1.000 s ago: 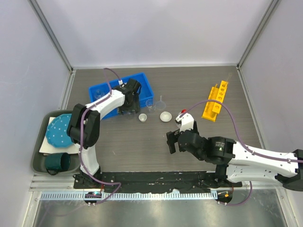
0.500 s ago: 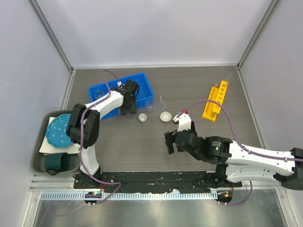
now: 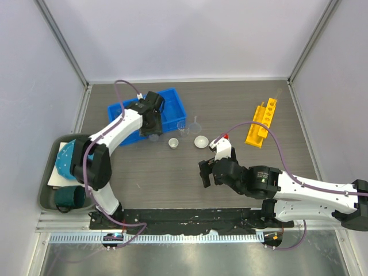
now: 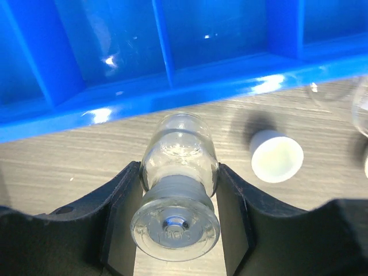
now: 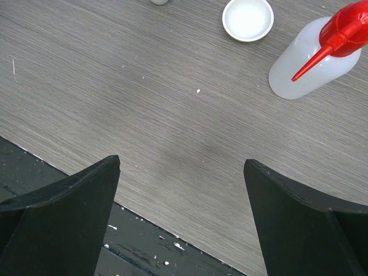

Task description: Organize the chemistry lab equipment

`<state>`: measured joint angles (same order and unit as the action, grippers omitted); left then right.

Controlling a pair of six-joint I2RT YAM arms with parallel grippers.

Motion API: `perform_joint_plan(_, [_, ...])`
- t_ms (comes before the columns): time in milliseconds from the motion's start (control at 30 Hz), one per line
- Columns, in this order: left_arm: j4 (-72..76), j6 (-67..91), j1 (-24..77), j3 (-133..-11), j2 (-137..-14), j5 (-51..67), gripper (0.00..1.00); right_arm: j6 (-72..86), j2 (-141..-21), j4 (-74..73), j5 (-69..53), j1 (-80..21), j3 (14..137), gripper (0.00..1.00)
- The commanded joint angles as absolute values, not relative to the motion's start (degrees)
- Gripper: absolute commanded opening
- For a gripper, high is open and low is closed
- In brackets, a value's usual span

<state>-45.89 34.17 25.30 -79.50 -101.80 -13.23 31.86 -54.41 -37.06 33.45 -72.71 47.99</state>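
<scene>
My left gripper (image 4: pixel 177 187) is shut on a small clear glass vial (image 4: pixel 179 150), held with its stoppered top toward the camera, just off the front wall of the blue bin (image 4: pixel 172 86). From above, the left gripper (image 3: pixel 152 130) hangs at the bin's (image 3: pixel 172 102) near edge. A small white cup (image 4: pixel 276 156) stands on the table to its right. My right gripper (image 5: pixel 181 162) is open over bare table with nothing between its fingers. Beyond it stand the white round dish (image 5: pixel 248 19) and the red-capped squeeze bottle (image 5: pixel 305 57).
A clear beaker (image 3: pixel 182 126) and a funnel (image 3: pixel 195 122) stand right of the bin. The yellow holed rack (image 3: pixel 261 122) lies at the right. A grey tray (image 3: pixel 50 198) at the left edge holds the teal dotted plate (image 3: pixel 68 156) and dark mug (image 3: pixel 69 197).
My left gripper closed on the vial and moved up and left toward the bin, its arm swinging out. My right arm drifted slightly left.
</scene>
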Motion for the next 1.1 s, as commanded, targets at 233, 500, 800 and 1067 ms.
perform_joint_plan(233, [-56.4,31.9,22.9,-90.5,-91.0,-19.6,0.01,33.0,-53.3,-34.6,32.9,-73.4,48.7,0.95])
perform_joint_plan(500, [-56.3,30.7,13.6,-91.8,-94.7,-17.3,0.0,33.4,-51.4,-34.5,32.8,-73.7,46.9,0.95])
perform_joint_plan(800, [-53.0,29.8,6.5,-91.6,-99.5,-14.6,0.0,33.9,-51.4,-33.8,32.4,-73.8,44.9,0.95])
perform_joint_plan(1067, [-49.7,30.0,4.7,-90.8,-106.8,-12.8,0.0,33.8,-51.8,-33.5,32.9,-73.8,44.5,0.95])
